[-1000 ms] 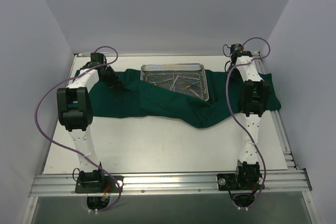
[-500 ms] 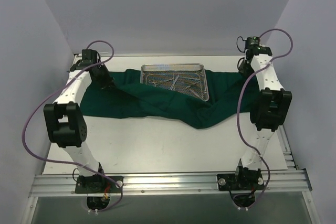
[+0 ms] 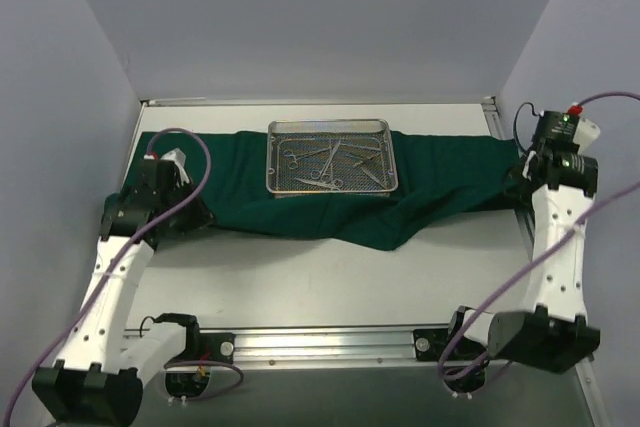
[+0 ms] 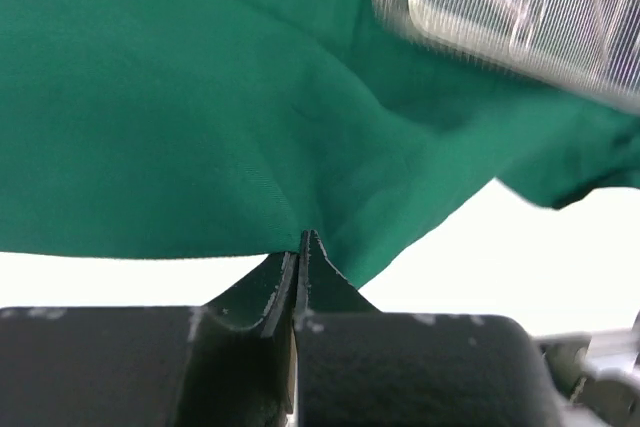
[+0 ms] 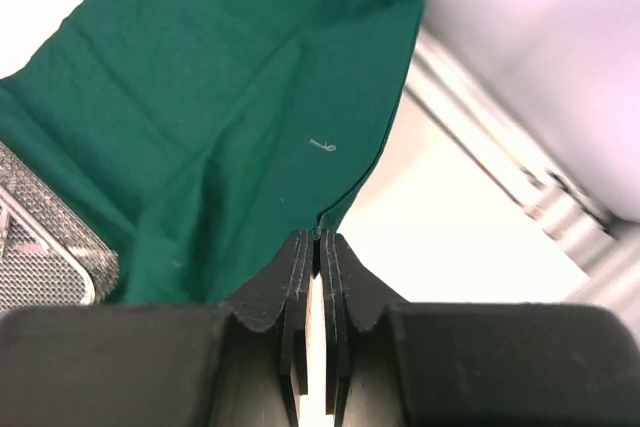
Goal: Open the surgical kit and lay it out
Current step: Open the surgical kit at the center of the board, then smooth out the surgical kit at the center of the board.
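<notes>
- Pale walls (image 3: 300, 17) close in a white table (image 3: 300, 277), and the task's things lie across its far half.
- Already unwrapped, the cloth (image 3: 450, 159) is stretched left and right under the tray (image 3: 327, 125), which sits uncovered at the far middle.
- At the cloth's near-left edge, the left gripper (image 4: 303, 239) is pinched tight on the fabric.
- At the cloth's right edge, close to the table's side, the right gripper (image 5: 316, 238) is likewise clamped on fabric.
- Opening looks mostly done.
- In front of the tray the near edge bunches into a folded point, so it needs flattening.
- All the instruments (image 3: 335, 159) lie in the tray and none on the cloth, so laying out seems not yet begun.
</notes>
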